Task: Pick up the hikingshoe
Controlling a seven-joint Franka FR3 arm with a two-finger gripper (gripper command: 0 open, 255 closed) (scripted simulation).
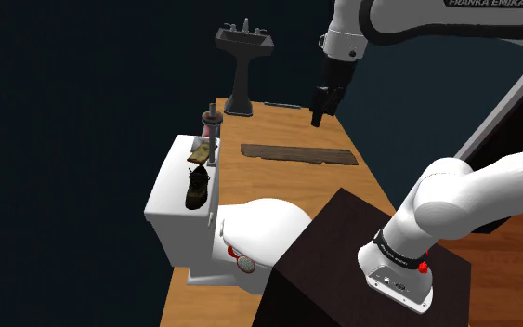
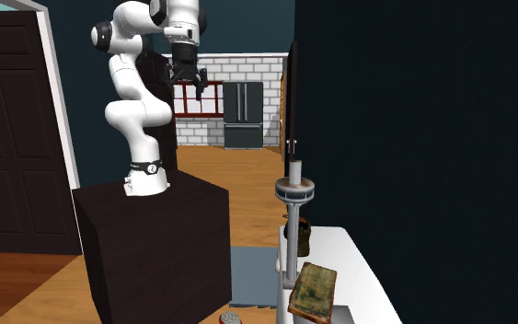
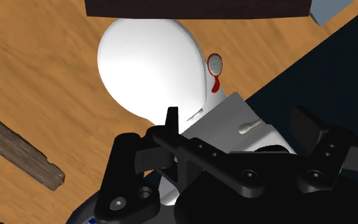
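Stand (image 1: pixel 343 269): a dark box, nearest in the shoulder view at its lower right; the white arm (image 1: pixel 464 200) is mounted on it.
Toilet (image 1: pixel 259 228): white, just beside the stand on the shoulder view's left, with the bowl toward the stand and the tank behind it.
Lid (image 1: pixel 171 186): the flat white top of the tank, carrying three things in a row along its length.
Shoe (image 1: pixel 197 189): dark, on the lid close to the edge that faces the bowl, toward the near end of that edge and the nearest of the three. Its long axis appears to run with the lid's long edge.
Slab (image 1: pixel 201 149): flat and brownish, just beyond the shoe toward the lid's far end; whether the two touch cannot be told.
Post (image 1: pixel 213 125): grey and upright, at the lid's far corner.
Plank (image 1: pixel 298 154): rough and dark, flat on the wooden floor (image 1: pixel 278 186) beyond the stand.
Gripper (image 1: pixel 317 117): high over the floor past the plank, pointing down, with its fingers spread apart and nothing between them.
Shoe from fingers: well below and off to the shoulder view's left, well apart. The approach likely calls for crossing over to the lid, descending, and turning the fingers to close across the shoe's narrow width, clear of the slab.
Sink (image 1: pixel 243 46): a dark pedestal one, farthest off.
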